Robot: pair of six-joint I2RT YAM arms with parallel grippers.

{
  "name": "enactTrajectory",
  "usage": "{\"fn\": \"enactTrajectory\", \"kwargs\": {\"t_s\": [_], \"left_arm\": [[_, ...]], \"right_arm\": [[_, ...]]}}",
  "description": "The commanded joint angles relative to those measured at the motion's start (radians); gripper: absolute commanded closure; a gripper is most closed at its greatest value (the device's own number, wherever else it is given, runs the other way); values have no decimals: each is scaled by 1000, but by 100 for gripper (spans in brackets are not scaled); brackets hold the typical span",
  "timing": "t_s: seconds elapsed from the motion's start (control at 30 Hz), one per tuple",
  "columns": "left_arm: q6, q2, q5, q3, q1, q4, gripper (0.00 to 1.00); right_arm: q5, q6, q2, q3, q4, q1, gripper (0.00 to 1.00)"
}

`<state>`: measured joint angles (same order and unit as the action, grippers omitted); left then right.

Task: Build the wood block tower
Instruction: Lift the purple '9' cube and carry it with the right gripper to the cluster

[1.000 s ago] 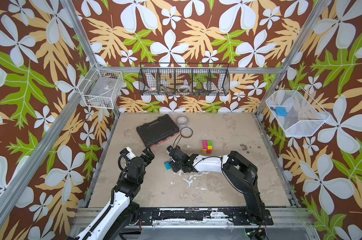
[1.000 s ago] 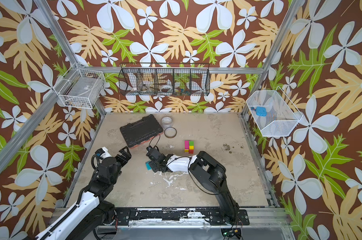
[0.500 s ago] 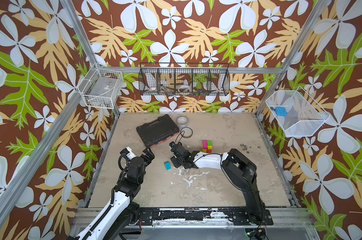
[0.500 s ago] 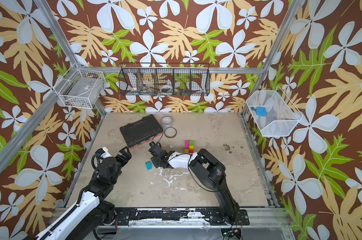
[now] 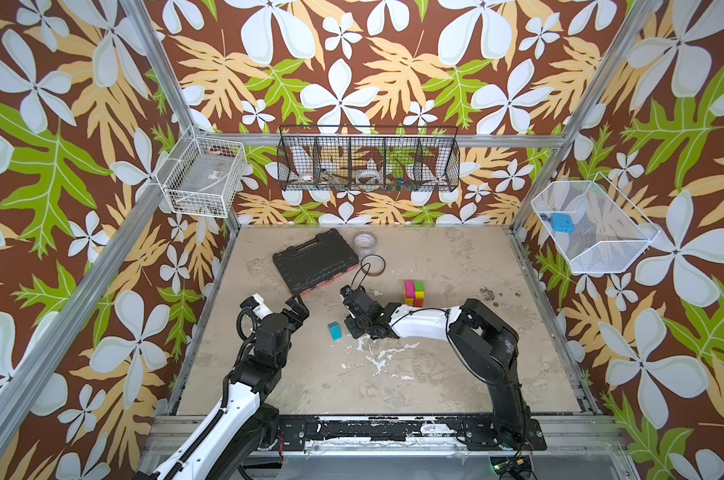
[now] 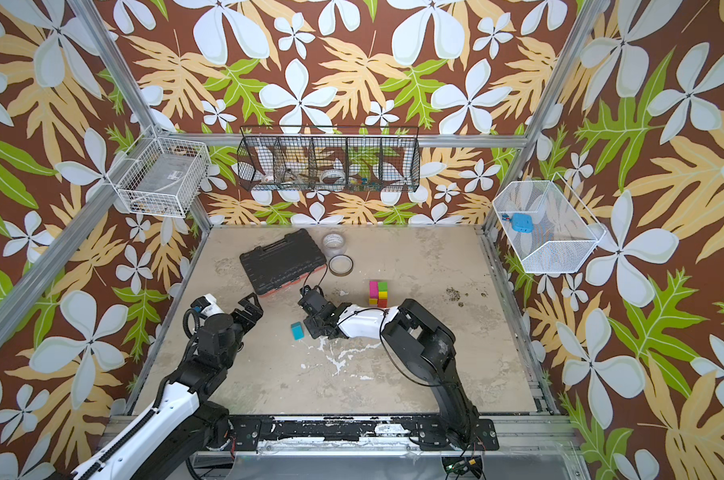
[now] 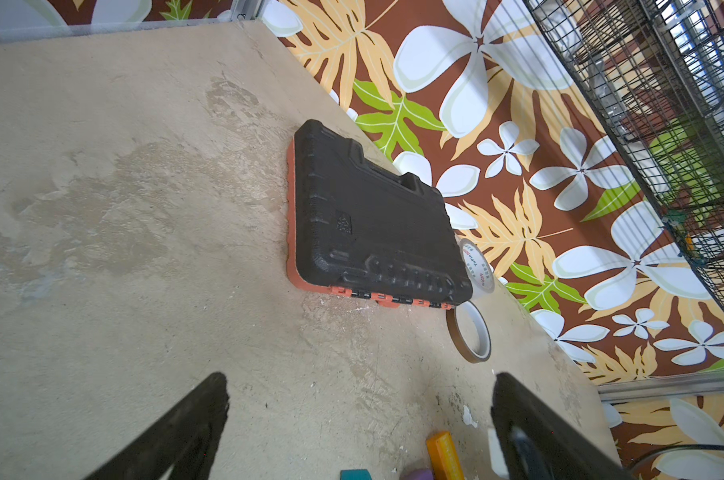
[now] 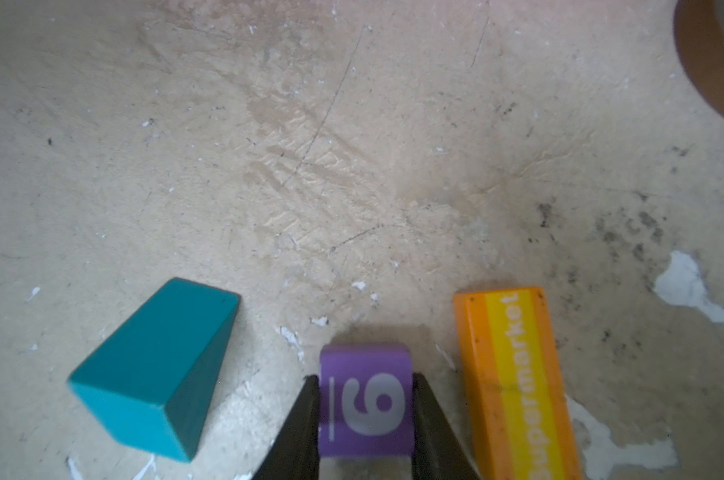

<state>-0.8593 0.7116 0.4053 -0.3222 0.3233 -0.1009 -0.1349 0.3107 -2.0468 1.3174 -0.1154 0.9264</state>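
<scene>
A small purple wooden cube printed with a white "9" [image 8: 364,399] is seen clamped between the two black fingers of the right gripper [image 8: 365,380], which is closed against the cube's opposite sides. Whether the cube is resting on the worn beige tabletop [image 8: 352,166] or is lifted off it cannot be told. A teal wedge-shaped wooden block [image 8: 160,365] is found lying just beside the cube on one side. A long orange wooden block with a yellow stripe lettered "Supermarket" [image 8: 518,386] lies just beside it on the other, and neither is touched by the fingers. In both top views the partial tower [image 5: 414,293], a small stack with magenta and green blocks above yellow and red ones, is seen further back and to the right, apart from that gripper. The left gripper [image 7: 362,395] is held wide open with nothing between its fingers, over bare table, near the front corner of a black plastic tool case with orange trim [image 5: 315,262]. A clear tape roll [image 5: 365,241] and a brown tape ring [image 5: 372,264] are seen just beside the case
</scene>
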Motion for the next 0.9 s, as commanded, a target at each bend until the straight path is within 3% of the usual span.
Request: {"fn": "enactTrajectory", "kwargs": {"t_s": [0.0, 0.23, 0.43, 0.87], "left_arm": [[3, -3, 0, -2, -1, -7, 0], [6, -1, -30, -3, 0, -14, 0], [5, 6, -40, 0, -1, -21, 0], [58, 71, -207, 3, -1, -138, 0]], "right_arm": [[-16, 31, 60, 8, -39, 0, 76], [-120, 123, 284, -39, -137, -4, 80], [-121, 187, 427, -78, -212, -69, 81], [-84, 225, 491, -134, -267, -217, 84]]}}
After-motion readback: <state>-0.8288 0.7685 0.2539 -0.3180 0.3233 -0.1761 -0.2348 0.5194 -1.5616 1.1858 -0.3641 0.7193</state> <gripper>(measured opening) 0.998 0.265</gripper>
